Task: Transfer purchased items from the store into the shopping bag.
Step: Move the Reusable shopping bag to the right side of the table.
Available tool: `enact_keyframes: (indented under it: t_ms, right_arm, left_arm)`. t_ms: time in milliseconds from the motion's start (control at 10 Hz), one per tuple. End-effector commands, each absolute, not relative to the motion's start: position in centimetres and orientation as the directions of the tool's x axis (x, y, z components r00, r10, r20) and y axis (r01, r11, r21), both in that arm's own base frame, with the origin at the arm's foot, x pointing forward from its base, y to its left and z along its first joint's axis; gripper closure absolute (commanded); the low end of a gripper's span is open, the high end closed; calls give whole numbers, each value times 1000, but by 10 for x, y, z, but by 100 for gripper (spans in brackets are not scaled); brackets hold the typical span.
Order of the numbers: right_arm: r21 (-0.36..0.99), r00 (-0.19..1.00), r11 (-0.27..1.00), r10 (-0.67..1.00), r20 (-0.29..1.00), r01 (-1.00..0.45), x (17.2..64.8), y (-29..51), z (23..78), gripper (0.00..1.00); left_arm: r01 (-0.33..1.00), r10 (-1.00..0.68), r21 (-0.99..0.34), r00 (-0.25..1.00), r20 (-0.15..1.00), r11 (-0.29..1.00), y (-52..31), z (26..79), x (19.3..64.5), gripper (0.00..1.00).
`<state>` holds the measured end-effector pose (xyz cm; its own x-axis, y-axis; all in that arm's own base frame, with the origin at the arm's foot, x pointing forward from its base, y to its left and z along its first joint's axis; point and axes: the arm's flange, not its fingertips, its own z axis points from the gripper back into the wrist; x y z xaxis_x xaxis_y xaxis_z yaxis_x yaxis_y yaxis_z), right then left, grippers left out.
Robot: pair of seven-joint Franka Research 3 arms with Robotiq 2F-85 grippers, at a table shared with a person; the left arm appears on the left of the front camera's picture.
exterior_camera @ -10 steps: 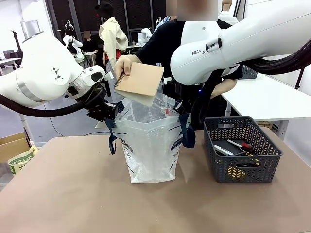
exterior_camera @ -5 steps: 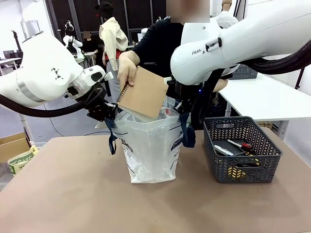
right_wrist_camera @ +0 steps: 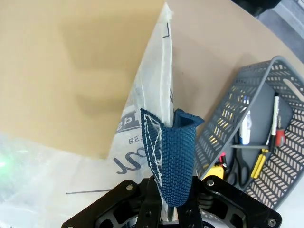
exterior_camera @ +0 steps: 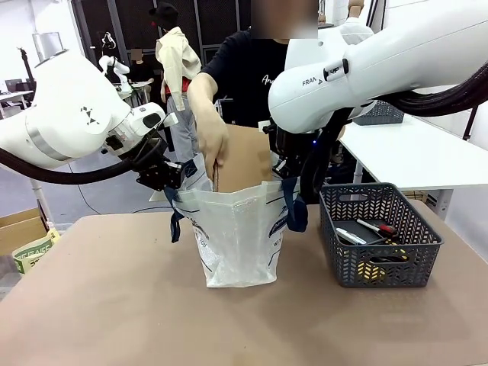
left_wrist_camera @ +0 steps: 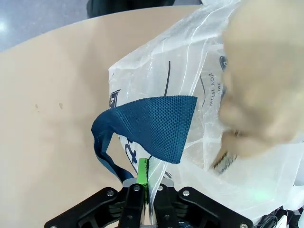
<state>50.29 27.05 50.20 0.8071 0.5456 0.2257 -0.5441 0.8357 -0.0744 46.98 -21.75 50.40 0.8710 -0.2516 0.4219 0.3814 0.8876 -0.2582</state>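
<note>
The left gripper [exterior_camera: 171, 178] pinches the shopping bag's [exterior_camera: 236, 236] rim, the right gripper [exterior_camera: 287, 171] clamps a blue strap [right_wrist_camera: 173, 152]. The person's hand [exterior_camera: 212, 141] grips a flat brown notebook [exterior_camera: 248, 156], half sunk into the bag, beside the grey basket [exterior_camera: 381, 267].

Right pincer [right_wrist_camera: 168, 207] clamps the shopping bag's [right_wrist_camera: 133, 142] blue strap [right_wrist_camera: 175, 152] beside the grey basket [right_wrist_camera: 227, 115].

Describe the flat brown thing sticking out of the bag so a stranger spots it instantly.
Find the clear shopping bag standing mid-table, its top pinched by the left gripper and right gripper. Rising from its mouth in the person's hand is a flat brown spiral notebook: plain and stiff, unlike the small pens in the grey basket beside.
</note>
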Motion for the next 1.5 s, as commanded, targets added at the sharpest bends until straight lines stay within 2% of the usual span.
enact_keyframes:
  t_ms: [0, 1400]
  right_arm:
    - [-84, 815, 848, 528, 239, -524, 499, 268, 503, 100]
    - [-72, 853, 883, 468, 231, -465, 500, 249, 503, 100]
  left_arm:
    - [376, -248, -252, 871, 424, 892, -217, 504, 469, 100]
    - [379, -272, -246, 885, 379, 892, -203, 510, 477, 100]
